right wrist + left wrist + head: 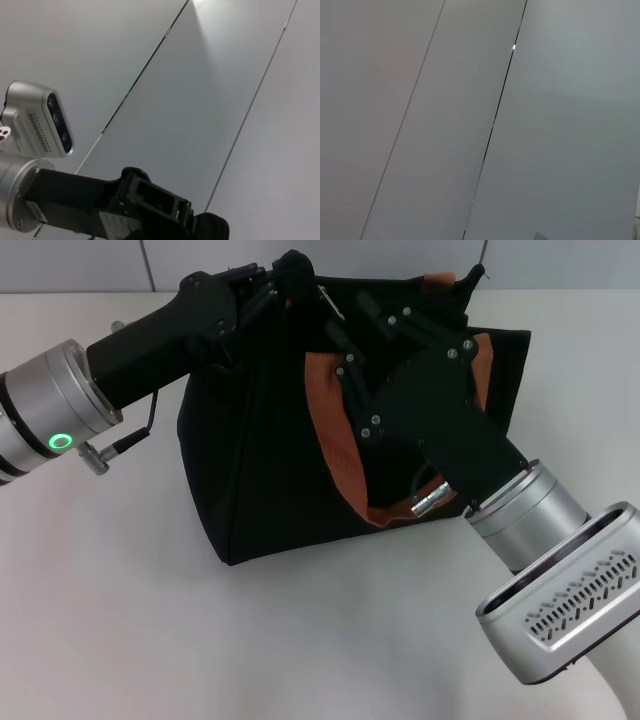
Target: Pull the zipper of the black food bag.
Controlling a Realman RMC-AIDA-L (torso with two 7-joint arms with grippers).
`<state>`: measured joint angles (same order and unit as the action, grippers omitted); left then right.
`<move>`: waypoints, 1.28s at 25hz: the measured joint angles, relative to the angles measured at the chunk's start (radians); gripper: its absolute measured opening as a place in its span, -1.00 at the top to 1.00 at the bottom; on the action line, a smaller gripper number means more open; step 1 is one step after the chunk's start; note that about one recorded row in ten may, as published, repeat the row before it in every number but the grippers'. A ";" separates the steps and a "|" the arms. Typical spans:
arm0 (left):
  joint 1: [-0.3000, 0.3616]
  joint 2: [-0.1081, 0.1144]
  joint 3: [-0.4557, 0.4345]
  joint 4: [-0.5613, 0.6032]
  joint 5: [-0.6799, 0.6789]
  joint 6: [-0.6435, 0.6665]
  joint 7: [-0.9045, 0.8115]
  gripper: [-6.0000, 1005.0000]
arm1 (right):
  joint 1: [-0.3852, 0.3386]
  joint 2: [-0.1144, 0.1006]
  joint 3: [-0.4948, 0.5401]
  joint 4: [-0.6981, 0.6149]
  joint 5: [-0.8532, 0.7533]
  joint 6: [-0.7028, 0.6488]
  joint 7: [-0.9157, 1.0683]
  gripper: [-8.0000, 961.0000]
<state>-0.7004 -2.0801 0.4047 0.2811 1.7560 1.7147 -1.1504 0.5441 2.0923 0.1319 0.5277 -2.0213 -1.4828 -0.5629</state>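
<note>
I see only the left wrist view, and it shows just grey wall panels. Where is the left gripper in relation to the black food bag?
Observer: In the head view, the left gripper is at the top edge of the black food bag.
Operator: And where is the right gripper?
Observer: The right gripper is over the bag's top, close beside the left one and above an orange-brown strap.
Operator: Is the zipper visible?
Observer: Probably. The zipper shows as a thin silvery tab between the two grippers.
</note>
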 joint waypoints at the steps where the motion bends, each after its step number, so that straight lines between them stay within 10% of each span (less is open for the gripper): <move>1: -0.001 0.000 0.000 0.000 0.000 -0.002 0.000 0.80 | 0.001 0.000 0.000 0.000 0.000 0.000 0.000 0.46; 32: 0.001 0.000 -0.004 -0.005 -0.006 -0.004 0.023 0.80 | 0.027 0.000 0.060 -0.008 -0.004 0.041 0.008 0.45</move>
<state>-0.6993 -2.0800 0.4006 0.2760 1.7498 1.7106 -1.1274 0.5707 2.0924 0.1917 0.5195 -2.0250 -1.4419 -0.5549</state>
